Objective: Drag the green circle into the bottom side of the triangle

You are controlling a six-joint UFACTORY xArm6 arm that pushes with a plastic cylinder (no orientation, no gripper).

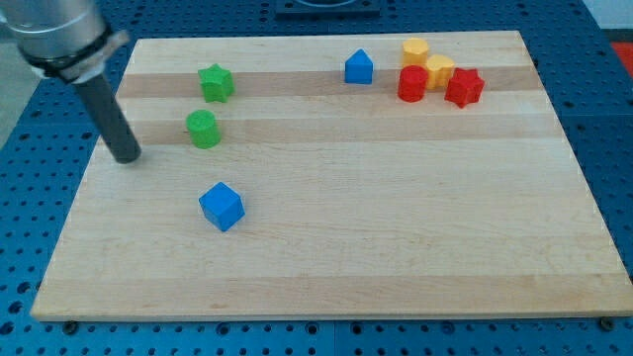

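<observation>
arm body: cut off by the view's top and left edges at the upper left; only a blurred grey housing shows above the rod.
my tip: its very end is dark and blunt against the board; contact with the surface cannot be judged.
wooden board: its upper left corner is visible just right of the arm body.
yellow blocks: two, packed against the red ones at the upper right; one is partly covered by the red cylinder, and their shapes are too small to tell.
blue perforated table: cut off by all four edges.
dark object: at the top edge, mostly out of frame, unidentifiable.
</observation>
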